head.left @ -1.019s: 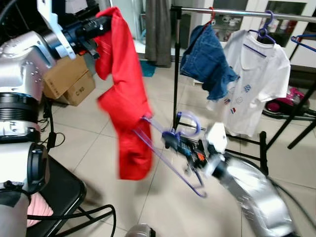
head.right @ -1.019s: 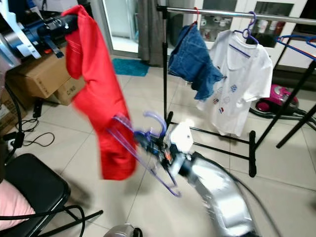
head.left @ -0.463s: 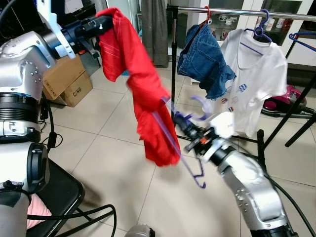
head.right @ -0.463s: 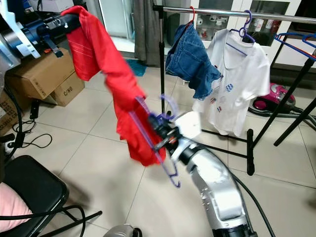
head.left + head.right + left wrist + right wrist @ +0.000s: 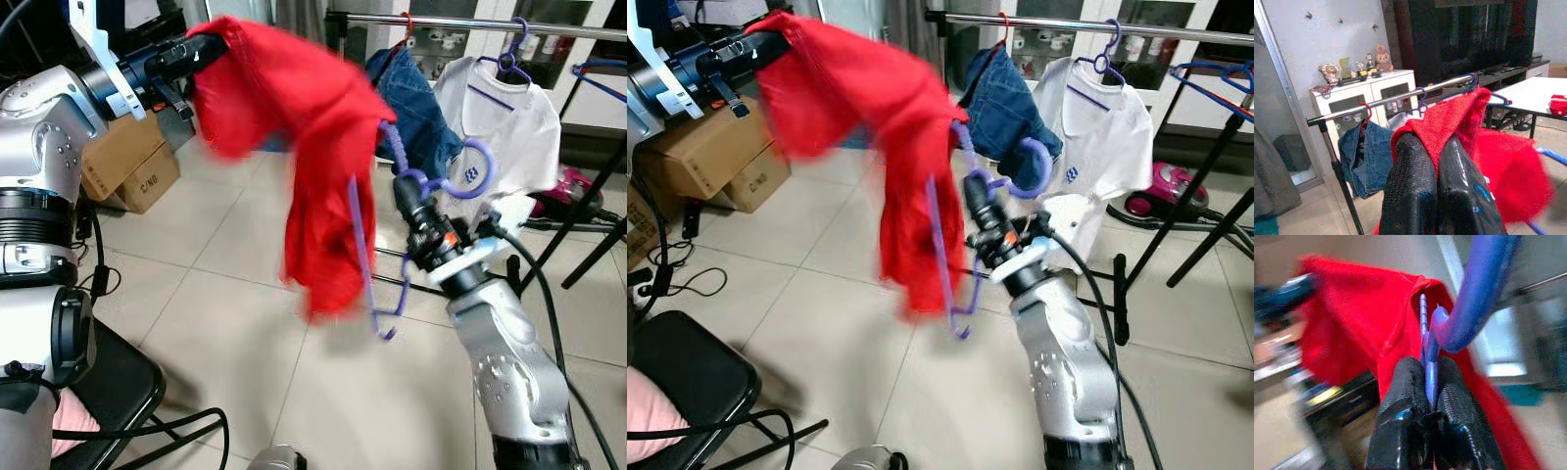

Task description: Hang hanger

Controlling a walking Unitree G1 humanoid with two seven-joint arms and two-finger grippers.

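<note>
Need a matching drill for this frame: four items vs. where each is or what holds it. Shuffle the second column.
1. red garment
2. purple hanger
3. denim shorts
4. white T-shirt

a. on a purple hanger on the rail
b. pinched by the left gripper
c. on a red hanger on the rail
d. clamped in the right gripper

Pairs: 1-b, 2-d, 3-c, 4-a

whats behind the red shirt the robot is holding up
Behind the red shirt, the clothes rail carries a denim garment and a white t-shirt. The shirt covers the rail's left post and part of the denim. The right pincer grips the purple hanger.
</note>
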